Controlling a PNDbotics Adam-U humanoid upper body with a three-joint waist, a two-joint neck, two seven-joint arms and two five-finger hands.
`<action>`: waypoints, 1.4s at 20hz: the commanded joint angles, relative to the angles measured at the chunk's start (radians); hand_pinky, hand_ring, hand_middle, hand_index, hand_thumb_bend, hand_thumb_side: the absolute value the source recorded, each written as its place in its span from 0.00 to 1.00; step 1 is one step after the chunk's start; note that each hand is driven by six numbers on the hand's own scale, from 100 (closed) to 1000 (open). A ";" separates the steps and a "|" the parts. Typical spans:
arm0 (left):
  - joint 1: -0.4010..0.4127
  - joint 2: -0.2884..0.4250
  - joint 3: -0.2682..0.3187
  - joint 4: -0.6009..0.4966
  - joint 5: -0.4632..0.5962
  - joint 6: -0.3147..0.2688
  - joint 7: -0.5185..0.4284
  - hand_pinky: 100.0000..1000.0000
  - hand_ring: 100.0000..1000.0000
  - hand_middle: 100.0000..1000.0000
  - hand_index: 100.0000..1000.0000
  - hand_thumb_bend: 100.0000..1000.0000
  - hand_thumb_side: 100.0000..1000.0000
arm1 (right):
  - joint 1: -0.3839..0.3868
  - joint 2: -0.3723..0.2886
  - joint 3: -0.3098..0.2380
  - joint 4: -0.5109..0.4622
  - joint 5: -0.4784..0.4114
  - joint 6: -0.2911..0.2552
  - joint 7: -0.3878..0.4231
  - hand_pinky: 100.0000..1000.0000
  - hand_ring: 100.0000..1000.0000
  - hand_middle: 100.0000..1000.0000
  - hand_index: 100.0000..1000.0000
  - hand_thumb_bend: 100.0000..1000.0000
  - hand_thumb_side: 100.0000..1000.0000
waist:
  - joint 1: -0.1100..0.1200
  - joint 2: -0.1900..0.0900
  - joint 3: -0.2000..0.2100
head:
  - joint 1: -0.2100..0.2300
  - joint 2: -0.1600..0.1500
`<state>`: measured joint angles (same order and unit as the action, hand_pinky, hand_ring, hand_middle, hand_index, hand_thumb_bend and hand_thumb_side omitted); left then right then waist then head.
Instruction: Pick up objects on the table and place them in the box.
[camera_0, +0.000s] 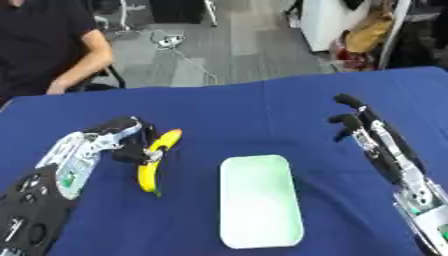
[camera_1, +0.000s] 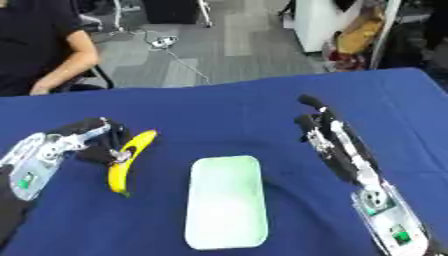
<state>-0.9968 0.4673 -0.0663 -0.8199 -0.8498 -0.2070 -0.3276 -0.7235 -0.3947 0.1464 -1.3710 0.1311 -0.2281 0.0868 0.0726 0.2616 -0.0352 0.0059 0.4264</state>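
Note:
A yellow banana lies lengthwise on the blue table, left of centre. My left hand sits against its left side with fingers curled round the banana's middle. A pale green shallow box lies flat on the cloth just right of the banana, with nothing visible in it. My right hand hovers to the right of the box, fingers relaxed and pointing away from me, holding nothing.
The blue cloth-covered table fills the view, its far edge running across the top. A person sits beyond the far left corner, off the table. Grey floor with cables lies past the far edge.

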 joint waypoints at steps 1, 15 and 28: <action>-0.021 0.021 0.018 0.008 -0.035 0.004 0.029 0.51 0.60 0.58 0.75 0.00 0.60 | -0.024 -0.004 0.000 -0.019 -0.007 -0.002 0.004 0.51 0.73 0.93 0.99 0.26 0.93 | -0.001 -0.012 -0.006 | 0.014 -0.021; -0.012 0.049 0.045 0.053 -0.079 0.012 0.092 0.53 0.61 0.60 0.75 0.00 0.58 | -0.028 -0.010 0.002 -0.024 -0.011 -0.001 0.005 0.51 0.73 0.93 0.99 0.26 0.93 | 0.002 0.011 -0.018 | 0.020 -0.039; 0.023 0.018 0.020 0.101 -0.350 -0.079 0.164 0.38 0.39 0.51 0.70 0.06 0.32 | -0.053 0.000 0.009 -0.029 -0.014 -0.002 0.011 0.51 0.73 0.93 0.99 0.25 0.94 | -0.002 0.036 -0.051 | 0.036 -0.060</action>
<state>-0.9811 0.4831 -0.0359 -0.7490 -1.1503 -0.2787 -0.1583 -0.7578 -0.3864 0.1585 -1.3775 0.1224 -0.2287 0.0967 0.0766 0.3060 -0.0845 0.0287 0.3807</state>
